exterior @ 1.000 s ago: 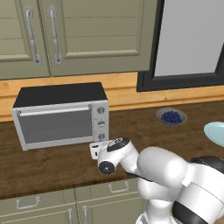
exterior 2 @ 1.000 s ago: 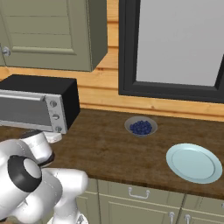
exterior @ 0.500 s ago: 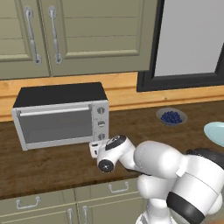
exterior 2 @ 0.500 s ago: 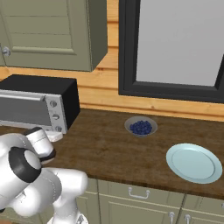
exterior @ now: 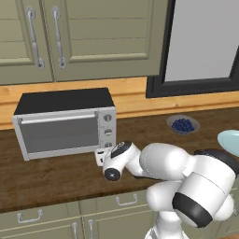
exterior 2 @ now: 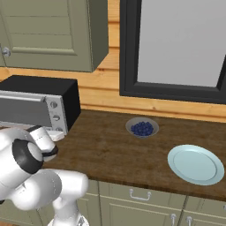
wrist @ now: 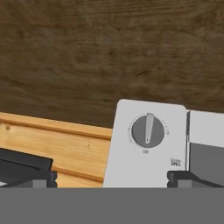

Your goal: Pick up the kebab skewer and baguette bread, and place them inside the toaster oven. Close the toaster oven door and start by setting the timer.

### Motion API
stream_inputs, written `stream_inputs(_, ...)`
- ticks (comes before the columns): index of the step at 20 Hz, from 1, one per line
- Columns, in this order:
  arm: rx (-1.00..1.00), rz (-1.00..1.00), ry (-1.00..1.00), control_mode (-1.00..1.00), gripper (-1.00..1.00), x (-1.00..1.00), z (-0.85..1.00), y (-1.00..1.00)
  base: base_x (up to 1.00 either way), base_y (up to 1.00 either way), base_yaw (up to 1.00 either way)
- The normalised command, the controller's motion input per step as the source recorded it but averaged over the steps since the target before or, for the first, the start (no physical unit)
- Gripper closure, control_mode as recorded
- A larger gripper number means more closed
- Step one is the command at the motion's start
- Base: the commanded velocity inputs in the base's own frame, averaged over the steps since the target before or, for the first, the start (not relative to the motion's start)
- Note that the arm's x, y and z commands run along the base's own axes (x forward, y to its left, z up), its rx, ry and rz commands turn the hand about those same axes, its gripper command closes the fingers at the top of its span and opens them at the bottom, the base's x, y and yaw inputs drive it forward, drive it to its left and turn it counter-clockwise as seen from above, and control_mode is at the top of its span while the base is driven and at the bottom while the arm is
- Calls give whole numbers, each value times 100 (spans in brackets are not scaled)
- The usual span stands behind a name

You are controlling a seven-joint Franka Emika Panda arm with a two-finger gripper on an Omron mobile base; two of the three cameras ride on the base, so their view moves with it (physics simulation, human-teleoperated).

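Note:
The toaster oven stands at the left of the wooden counter, silver with a black top. Its toaster oven door is shut, with the bar handle along the top. My gripper hovers low in front of the oven's right side, just below the column of knobs. In the hand view a round grey knob on the pale control panel lies straight ahead between my widely parted fingertips; the gripper is open and holds nothing. The kebab skewer and the baguette bread are out of view.
A small bowl of blueberries sits on the counter to the right of the oven, near the back wall. A pale blue plate lies further right by the counter's front edge. Wall cabinets hang above the oven.
The hand has stayed in front of the lower knobs, while the arm's elbow has swung a little. The jaws have stayed open.

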Motion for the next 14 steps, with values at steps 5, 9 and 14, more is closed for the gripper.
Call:
stream_inputs(5, 0, 0, 0, -100, -100, 1, -15, 0, 0, 0, 0)
stream_inputs(9, 0, 0, -1, -100, -100, 10, -4, 0, 0, 0, 0)
stream_inputs(14, 0, 0, -2, -100, -100, 11, -2, 0, 0, 0, 0)
